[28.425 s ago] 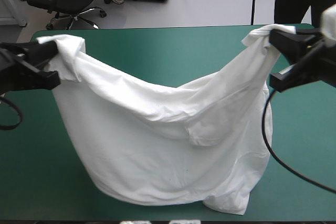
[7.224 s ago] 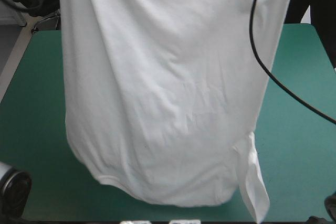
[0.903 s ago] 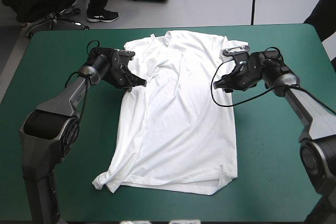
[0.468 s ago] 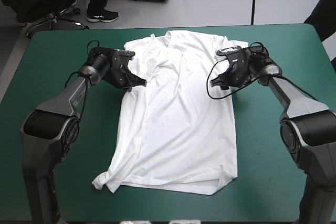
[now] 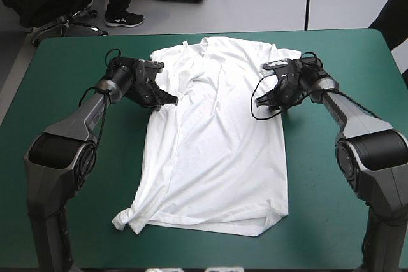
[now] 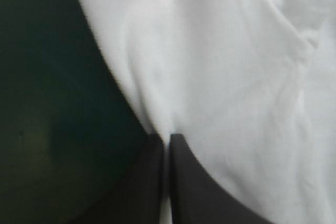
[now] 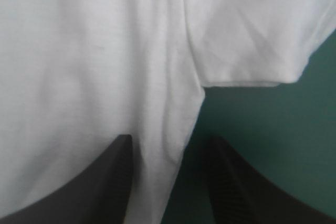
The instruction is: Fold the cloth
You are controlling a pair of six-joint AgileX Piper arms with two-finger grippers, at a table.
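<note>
The white T-shirt [image 5: 217, 144] lies spread flat on the teal-green table, collar toward the far edge and hem toward the front. My left gripper [image 5: 171, 100] sits low at the shirt's left side edge below the sleeve. In the left wrist view its fingers meet in a point, and the left gripper [image 6: 168, 141] is shut on the T-shirt [image 6: 236, 77]. My right gripper [image 5: 260, 101] is at the shirt's right side edge under the right sleeve [image 7: 247, 35]. The right gripper [image 7: 170, 153] stands open, its fingers apart with the T-shirt's [image 7: 94, 51] side edge lying between them.
Bare teal-green cover [image 5: 57, 157] runs wide on both sides of the shirt and in a strip along the front edge. The hem's left corner [image 5: 127, 220] is bunched and turned over. The left shoulder area near the collar is wrinkled.
My right gripper has come down from holding the shirt up in the air to the shirt's right side edge and its fingers have opened. The left gripper has come down too, and the shirt now lies flat.
</note>
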